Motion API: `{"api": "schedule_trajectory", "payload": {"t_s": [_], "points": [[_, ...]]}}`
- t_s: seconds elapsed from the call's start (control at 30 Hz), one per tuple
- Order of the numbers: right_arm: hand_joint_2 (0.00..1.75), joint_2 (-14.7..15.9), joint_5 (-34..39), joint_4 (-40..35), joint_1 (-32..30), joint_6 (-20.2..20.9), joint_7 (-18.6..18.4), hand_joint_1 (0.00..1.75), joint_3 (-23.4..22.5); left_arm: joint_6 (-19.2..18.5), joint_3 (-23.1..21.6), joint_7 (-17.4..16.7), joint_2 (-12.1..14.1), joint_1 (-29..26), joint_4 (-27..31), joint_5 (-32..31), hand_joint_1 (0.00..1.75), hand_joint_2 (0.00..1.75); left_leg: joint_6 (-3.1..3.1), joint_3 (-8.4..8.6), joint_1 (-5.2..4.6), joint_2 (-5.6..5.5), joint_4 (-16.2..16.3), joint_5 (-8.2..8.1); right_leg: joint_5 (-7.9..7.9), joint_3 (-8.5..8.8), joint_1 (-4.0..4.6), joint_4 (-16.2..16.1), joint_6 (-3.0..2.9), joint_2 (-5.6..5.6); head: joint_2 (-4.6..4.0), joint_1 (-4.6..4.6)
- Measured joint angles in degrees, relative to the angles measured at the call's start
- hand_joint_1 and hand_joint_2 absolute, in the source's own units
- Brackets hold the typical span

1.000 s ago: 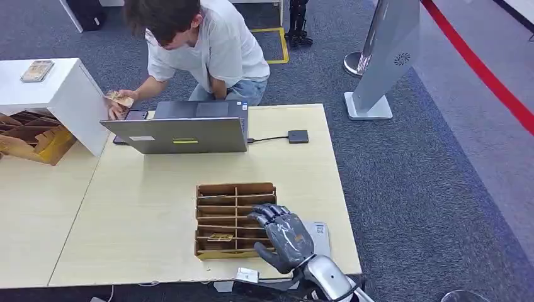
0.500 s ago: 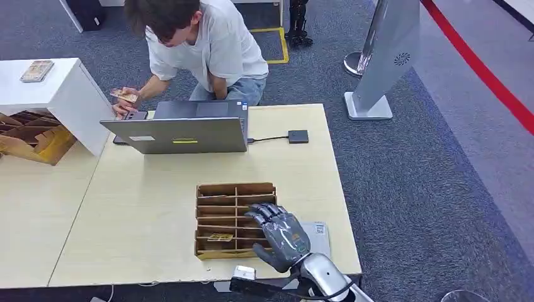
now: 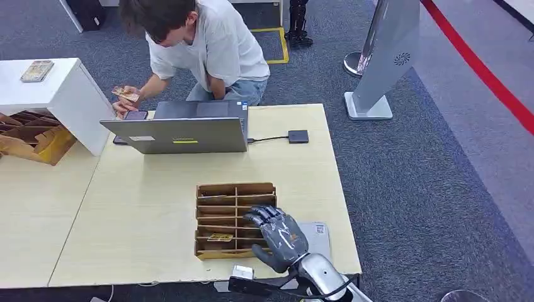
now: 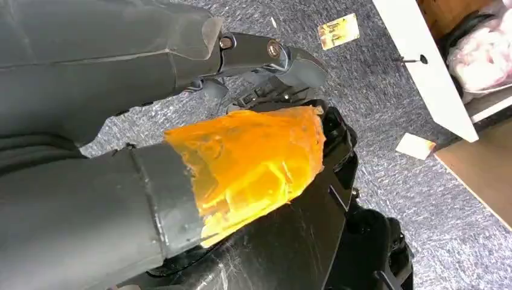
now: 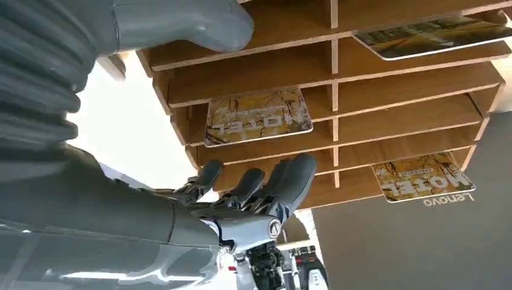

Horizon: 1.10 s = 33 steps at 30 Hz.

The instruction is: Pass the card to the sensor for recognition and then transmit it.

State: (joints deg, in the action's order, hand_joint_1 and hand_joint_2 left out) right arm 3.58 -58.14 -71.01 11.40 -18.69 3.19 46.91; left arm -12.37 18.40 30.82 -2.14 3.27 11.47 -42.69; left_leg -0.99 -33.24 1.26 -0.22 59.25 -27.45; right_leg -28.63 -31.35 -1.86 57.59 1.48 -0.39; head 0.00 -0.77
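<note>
We see a pale wooden table [image 3: 151,189] standing on blue-grey carpet [image 3: 428,189], with a white cabinet [image 3: 60,94] at its far left corner. A red barrier belt hangs above the floor beside a grey standing panel [image 3: 387,56].

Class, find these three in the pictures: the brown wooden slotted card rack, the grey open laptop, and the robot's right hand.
brown wooden slotted card rack [image 3: 220,189]: head view, on its far rim.
grey open laptop [image 3: 182,135]: head view, on the back of its lid.
right robot hand [image 3: 284,238]: head view, on the back of the hand.
</note>
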Motion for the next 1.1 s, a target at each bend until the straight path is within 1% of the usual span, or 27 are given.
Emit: {"api": "schedule_trajectory", "payload": {"t_s": [0.13,0.2,0.3,0.37,0.5,0.53,0.73,0.8,0.83,0.87,1.1], "points": [[1.75,-0.13,0.13,0.02,0.15,0.04,-0.02,1.36,0.04,0.02,0.00,0.04,0.00,0.00,0.00,0.00,0.00,0.00,0.00,0.00,0.00,0.00,0.00,0.00,0.00,0.00,0.00,0.00,0.00,0.00,0.00,0.00],[1.75,-0.15,0.17,0.02,0.27,0.04,-0.02,1.38,0.07,0.02,0.00,0.04,0.00,-0.02,0.00,0.00,0.00,0.00,0.00,0.00,0.00,0.00,0.00,0.00,0.00,0.00,0.00,0.00,0.00,0.00,0.00,0.00],[1.75,-0.17,0.20,0.00,0.49,0.04,-0.02,1.36,0.07,0.07,0.00,0.04,0.00,-0.02,0.00,0.00,0.00,0.00,0.00,0.00,0.00,0.00,0.00,0.00,0.00,0.00,0.00,0.00,0.00,0.00,0.00,0.00],[1.75,-0.20,0.24,-0.02,0.64,0.09,-0.02,1.40,0.07,0.11,0.00,0.04,0.00,-0.02,0.00,0.00,0.00,0.00,0.00,0.00,0.00,0.00,0.00,0.00,0.00,0.00,0.00,0.00,0.00,0.00,0.00,0.02],[1.75,-0.28,0.37,-0.02,0.64,0.13,-0.02,1.36,0.09,0.20,0.00,0.04,0.00,-0.03,0.00,0.00,0.00,0.00,0.00,0.00,0.00,0.00,0.00,0.00,0.00,0.00,0.00,0.00,0.00,0.00,0.00,0.00],[1.75,-0.28,0.44,-0.02,0.64,0.13,-0.02,1.40,0.09,0.20,0.00,0.04,0.00,-0.03,0.00,0.00,0.00,0.00,0.00,0.00,0.00,0.00,0.00,0.00,0.00,0.00,0.00,0.00,0.00,0.00,0.00,0.00],[1.75,-0.28,0.55,-0.02,0.66,0.31,-0.02,1.41,0.09,0.26,0.00,0.11,0.20,-0.04,0.00,0.00,0.00,0.00,0.00,0.01,0.00,0.00,0.00,0.00,0.00,0.00,0.00,0.00,0.00,0.00,0.00,0.00],[1.75,-0.28,0.59,-0.02,0.66,0.39,-0.02,1.45,0.09,0.26,0.00,0.13,0.22,-0.04,0.00,0.00,0.00,0.00,0.00,0.01,0.00,0.00,0.00,0.00,0.00,0.00,0.00,0.00,0.00,0.00,0.00,0.00],[1.75,-0.31,0.61,-0.02,0.66,0.44,-0.02,1.54,0.09,0.26,0.00,0.13,0.24,-0.04,0.00,0.00,0.00,0.00,0.00,0.01,0.00,0.00,0.00,0.00,0.00,0.00,0.00,0.00,0.00,0.00,0.00,0.00],[1.75,-0.31,0.66,-0.02,0.66,0.46,-0.02,1.59,0.09,0.28,0.00,0.15,0.24,-0.04,0.00,0.00,0.00,0.00,0.00,0.01,0.00,0.00,0.00,0.00,0.00,0.00,0.00,0.00,0.00,0.00,0.00,0.00],[1.75,-0.31,0.70,-0.02,0.63,-0.31,0.59,1.59,0.09,0.28,0.00,0.33,0.28,-0.04,0.00,0.00,0.00,0.00,0.00,0.00,0.00,0.00,0.00,0.00,0.00,0.00,0.00,0.00,0.00,0.00,0.00,0.00]]}}
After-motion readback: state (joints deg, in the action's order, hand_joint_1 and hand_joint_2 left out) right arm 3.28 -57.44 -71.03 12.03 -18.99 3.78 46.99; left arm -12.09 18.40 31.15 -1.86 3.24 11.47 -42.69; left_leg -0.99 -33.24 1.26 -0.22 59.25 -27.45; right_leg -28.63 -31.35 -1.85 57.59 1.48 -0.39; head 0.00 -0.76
